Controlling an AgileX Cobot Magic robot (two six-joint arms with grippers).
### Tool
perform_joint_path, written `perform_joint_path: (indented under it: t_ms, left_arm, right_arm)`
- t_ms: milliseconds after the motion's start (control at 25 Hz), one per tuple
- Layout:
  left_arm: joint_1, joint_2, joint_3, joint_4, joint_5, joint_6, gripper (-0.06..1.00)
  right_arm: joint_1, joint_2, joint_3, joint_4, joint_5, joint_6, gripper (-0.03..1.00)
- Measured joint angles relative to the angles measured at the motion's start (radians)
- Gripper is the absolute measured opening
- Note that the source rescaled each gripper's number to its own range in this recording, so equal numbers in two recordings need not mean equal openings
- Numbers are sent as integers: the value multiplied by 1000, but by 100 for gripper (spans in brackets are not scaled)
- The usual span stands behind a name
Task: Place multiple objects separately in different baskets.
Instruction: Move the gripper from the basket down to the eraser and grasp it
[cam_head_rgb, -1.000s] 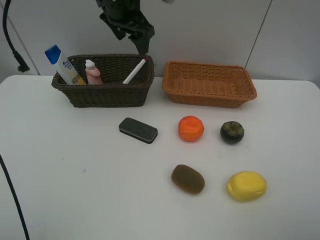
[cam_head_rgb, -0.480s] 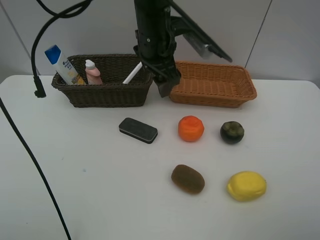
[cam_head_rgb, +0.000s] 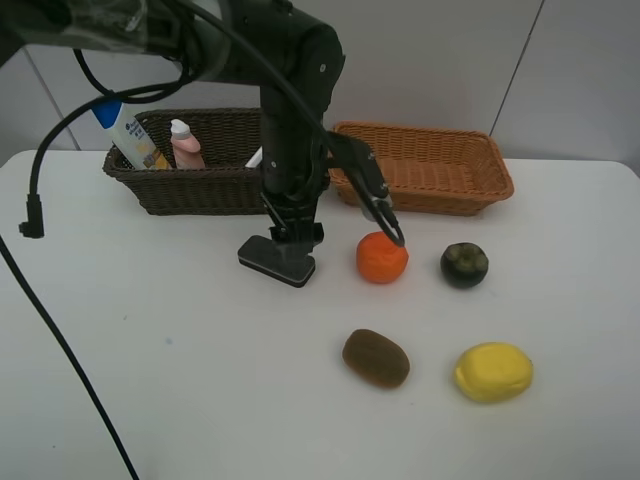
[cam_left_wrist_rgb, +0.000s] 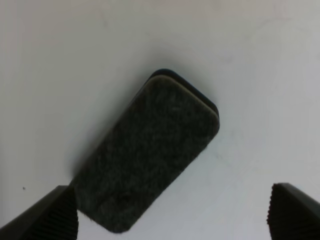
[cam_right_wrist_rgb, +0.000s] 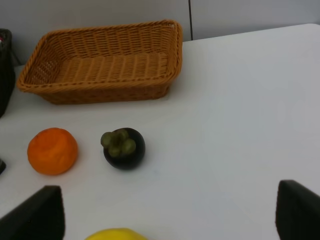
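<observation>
Lying flat on the white worktop (cam_head_rgb: 150, 350) in front of the dark brown basket (cam_head_rgb: 200, 190), the dark grey eraser (cam_left_wrist_rgb: 150, 150) is not yet gripped. In the wrist view it sits at a slant between the left fingers (cam_left_wrist_rgb: 47, 215), which stand spread wide on either side of it, one tip just beside its nearer corner.

That basket already holds the white shampoo bottle (cam_head_rgb: 125, 130), the small pink bottle (cam_head_rgb: 186, 145) and the white marker (cam_head_rgb: 256, 157), so the eraser looks like the last item bound for it. The orange-tan basket (cam_head_rgb: 420, 195) has nothing in it. The orange (cam_head_rgb: 381, 258), mangosteen (cam_head_rgb: 464, 265), kiwi (cam_head_rgb: 376, 358) and lemon (cam_head_rgb: 492, 372) all lie loose on the worktop. I judge the task somewhat under halfway, with five things left to move.

The left arm reaches in from the upper left, crosses the front of the dark basket and points its wrist straight down over the eraser, low above it. The right arm is out of the high view. Its wrist camera shows the right fingers (cam_right_wrist_rgb: 35, 215) wide apart and holding nothing, looking toward the orange and mangosteen.
</observation>
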Motion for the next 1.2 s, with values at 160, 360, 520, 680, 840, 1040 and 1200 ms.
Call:
perform_joint_path:
  t_ms: [160, 360, 520, 680, 840, 1040, 1200]
  left_arm:
    - [0, 12, 30, 12, -82, 53, 100]
    - [0, 56, 31, 27, -134, 57, 100]
    - [0, 88, 33, 34, -152, 58, 100]
    - [6, 108, 33, 50, -187, 58, 100]
    - [13, 119, 33, 42, -189, 57, 100]
    - [24, 143, 32, 41, -191, 54, 100]
    - [24, 148, 28, 40, -187, 54, 100]
  right_arm:
    - [0, 0, 0, 0, 0, 0, 100]
    - [0, 0, 0, 0, 0, 0, 100]
    - [0, 0, 0, 0, 0, 0, 100]
    - [0, 0, 0, 0, 0, 0, 100]
    - [0, 0, 0, 0, 0, 0, 100]
    - [0, 0, 0, 0, 0, 0, 100]
    - [0, 0, 0, 0, 0, 0, 100]
